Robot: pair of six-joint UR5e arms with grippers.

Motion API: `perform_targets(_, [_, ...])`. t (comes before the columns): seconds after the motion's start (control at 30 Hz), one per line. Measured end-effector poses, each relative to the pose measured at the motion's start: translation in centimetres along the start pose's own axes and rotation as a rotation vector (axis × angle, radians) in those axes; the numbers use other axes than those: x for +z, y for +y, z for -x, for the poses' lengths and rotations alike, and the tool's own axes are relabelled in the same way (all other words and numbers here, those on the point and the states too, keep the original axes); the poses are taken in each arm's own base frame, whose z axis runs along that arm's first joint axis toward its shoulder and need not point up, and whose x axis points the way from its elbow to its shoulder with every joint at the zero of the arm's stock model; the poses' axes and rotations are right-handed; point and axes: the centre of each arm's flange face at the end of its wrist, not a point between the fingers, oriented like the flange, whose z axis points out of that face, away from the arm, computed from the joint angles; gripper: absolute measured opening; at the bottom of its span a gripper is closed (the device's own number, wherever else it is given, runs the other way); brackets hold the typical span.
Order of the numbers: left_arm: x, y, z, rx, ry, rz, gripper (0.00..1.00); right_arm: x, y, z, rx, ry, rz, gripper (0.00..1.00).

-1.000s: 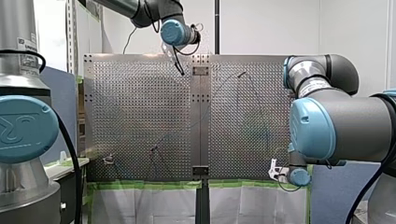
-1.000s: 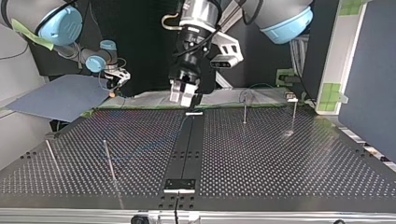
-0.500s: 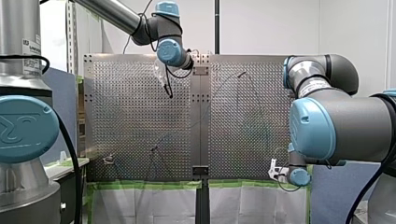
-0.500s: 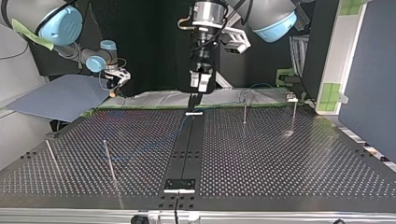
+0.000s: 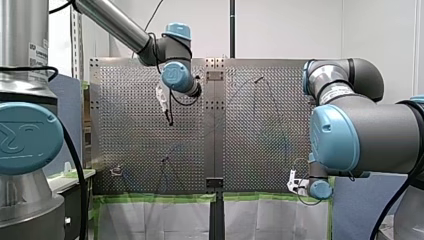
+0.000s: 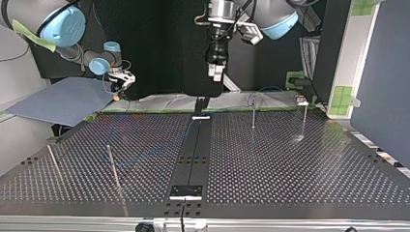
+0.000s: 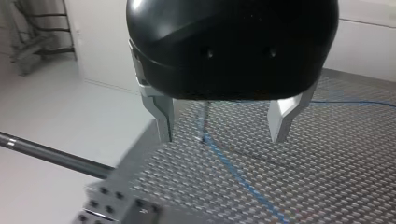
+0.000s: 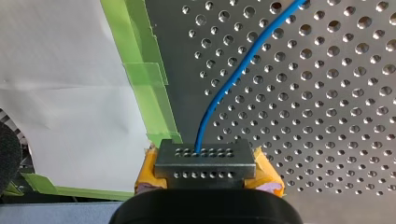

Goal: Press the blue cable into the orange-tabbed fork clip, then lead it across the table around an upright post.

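Note:
The blue cable (image 8: pixel 233 79) runs out over the perforated table (image 8: pixel 327 93) from my right gripper (image 8: pixel 205 164), which is shut on its end between yellow pads (image 8: pixel 266 175) at the green-taped table edge. My left gripper (image 7: pixel 222 135) hangs open and empty above the table, its metal fingers (image 7: pixel 161 116) wide apart, with the blue cable (image 7: pixel 236 170) lying loose below it. In the front view my left gripper (image 5: pixel 169 120) is over the table's left half. The orange-tabbed fork clip (image 6: pixel 302 101) stands at the top view's far right, apart from both grippers.
Thin upright posts (image 6: pixel 253 116) (image 6: pixel 112 166) (image 6: pixel 54 163) stand on the table. A dark centre strip (image 6: pixel 193 154) runs down its middle. Green tape (image 8: pixel 149 98) and white sheeting line the edge by my right gripper (image 6: pixel 117 91).
My left arm has moved down and away from the table's far centre and swung toward the front view's left, gripper still open. My right arm has not moved.

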Motion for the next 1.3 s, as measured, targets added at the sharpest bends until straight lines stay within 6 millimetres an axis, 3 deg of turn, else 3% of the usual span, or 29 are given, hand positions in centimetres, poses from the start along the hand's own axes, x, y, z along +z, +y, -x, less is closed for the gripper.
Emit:
perform_targets(0.23, [-0.5, 1.9, -4.8, 0.039, 0.053, 0.015, 1.0, 0.0, 0.0, 0.0, 0.0, 0.0, 0.0, 0.0])
perform_targets(0.67, [-2.1, 5.8, -11.1, 0.109, 0.143, 0.017, 1.0, 0.0, 0.0, 0.0, 0.0, 0.002, -0.004, 0.0])
perform_targets(1.3, [-5.1, 10.7, -14.6, 0.169, 0.143, 0.033, 1.0, 0.1, -0.1, -0.1, 0.0, 0.001, -0.008, 0.0])
